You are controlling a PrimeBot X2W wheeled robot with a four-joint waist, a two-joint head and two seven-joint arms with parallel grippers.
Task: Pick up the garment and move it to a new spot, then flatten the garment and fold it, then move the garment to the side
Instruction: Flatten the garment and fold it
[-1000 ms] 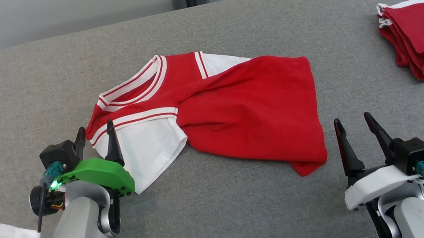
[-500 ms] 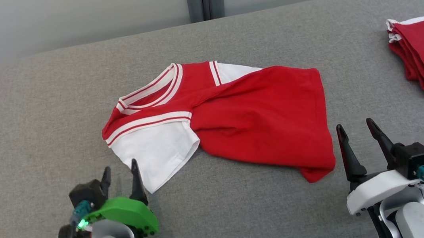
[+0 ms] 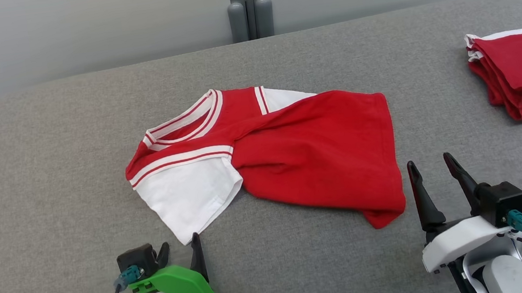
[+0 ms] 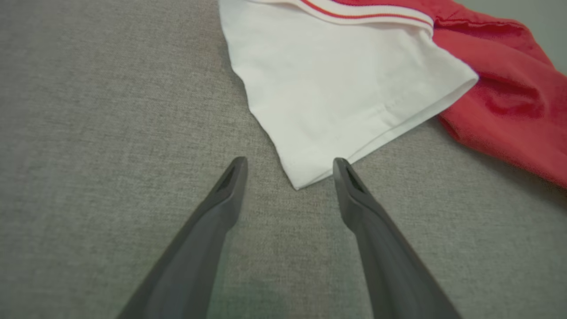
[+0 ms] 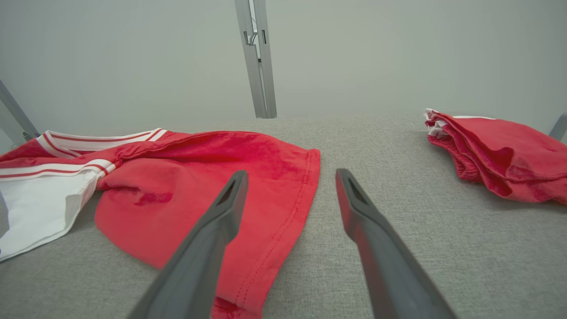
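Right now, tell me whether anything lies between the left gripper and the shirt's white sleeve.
Nothing visible does. The left gripper is open, and in the left wrist view the corner of the white sleeve already shows between its jaws, with only bare grey cushion around them.

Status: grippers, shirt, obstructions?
Left gripper open at white sleeve corner, not gripping. Right gripper open beside shirt. Shirt twisted, unfolded. Folded red garments far right, apart.

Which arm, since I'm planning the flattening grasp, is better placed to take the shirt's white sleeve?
Left. The left gripper stands open with the white sleeve corner lying between its fingertips. The right gripper is open too, but sits by the red hem, far from that sleeve.
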